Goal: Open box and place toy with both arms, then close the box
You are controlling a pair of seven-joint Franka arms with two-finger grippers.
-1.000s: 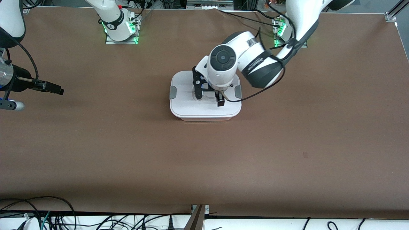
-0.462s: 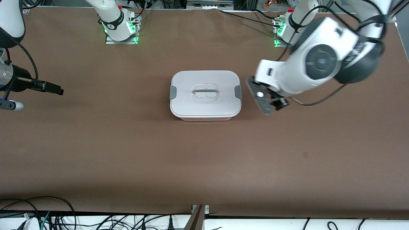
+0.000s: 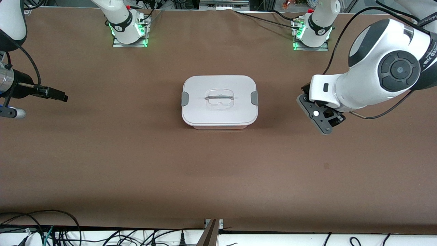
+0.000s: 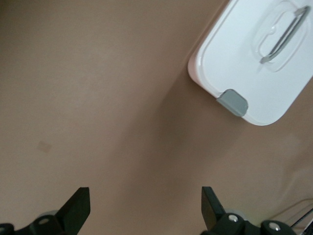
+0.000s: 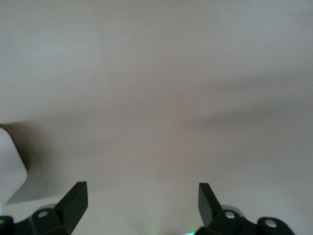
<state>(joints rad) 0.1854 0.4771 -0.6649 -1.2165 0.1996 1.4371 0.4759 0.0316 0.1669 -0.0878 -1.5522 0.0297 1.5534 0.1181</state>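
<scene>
The box, a pinkish tub, stands in the middle of the table with its white lid on and a grey clip at each end. The toy is out of view. My left gripper is open and empty, above bare table beside the box, toward the left arm's end. Its wrist view shows its spread fingers and the box with one clip. My right gripper is open and empty, waiting at the right arm's end of the table; its wrist view shows only bare table between the fingers.
The table is covered in brown. The arm bases with green lights stand along the edge farthest from the front camera. Cables hang below the nearest edge. A small mark is on the cover.
My left gripper has come off the lid's handle and swung away from the box toward the left arm's end. The lid stays on. The right arm has not moved.
</scene>
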